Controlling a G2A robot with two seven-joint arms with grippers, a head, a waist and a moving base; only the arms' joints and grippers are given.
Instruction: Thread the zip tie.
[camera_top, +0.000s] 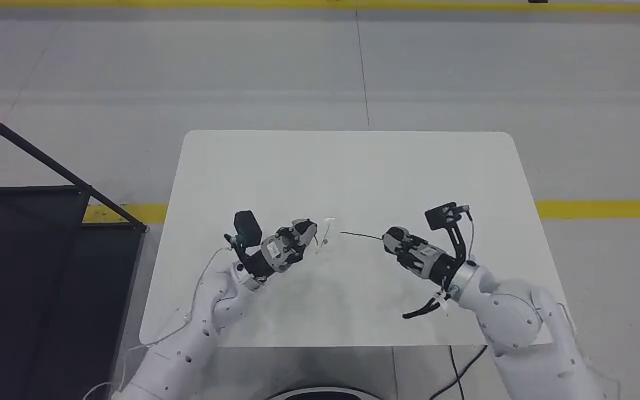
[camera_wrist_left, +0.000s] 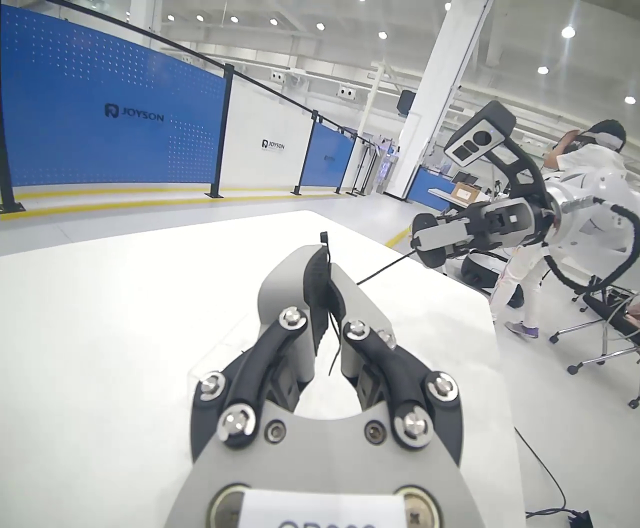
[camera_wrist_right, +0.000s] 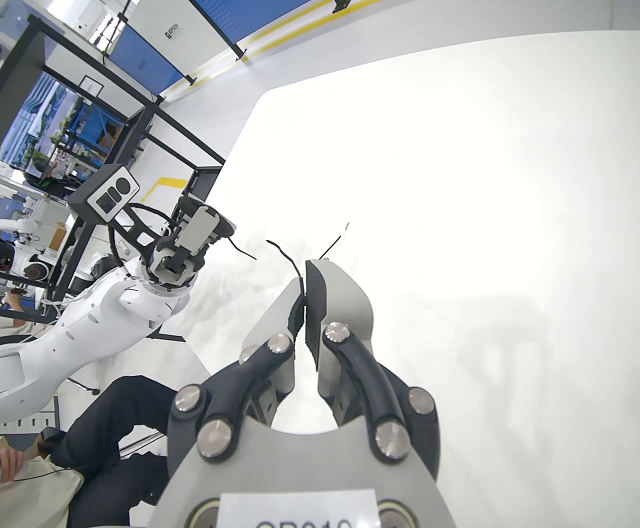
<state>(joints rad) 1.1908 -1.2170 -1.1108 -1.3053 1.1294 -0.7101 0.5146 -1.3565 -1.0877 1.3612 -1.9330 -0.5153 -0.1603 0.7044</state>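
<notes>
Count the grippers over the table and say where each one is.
2. The left gripper is left of the table's middle, shut on a zip tie. The right gripper faces it from the right, shut on a thin black strap pointing toward it. None hidden.

A white table (camera_top: 350, 170) sits at the middle of the top view, on a grey floor (camera_top: 300, 70) with a yellow line (camera_top: 590, 208) at the right edge. Blue panels (camera_wrist_left: 100, 125), a white pillar (camera_wrist_left: 435, 100) and ceiling lights (camera_wrist_left: 568, 32) show behind.
</notes>
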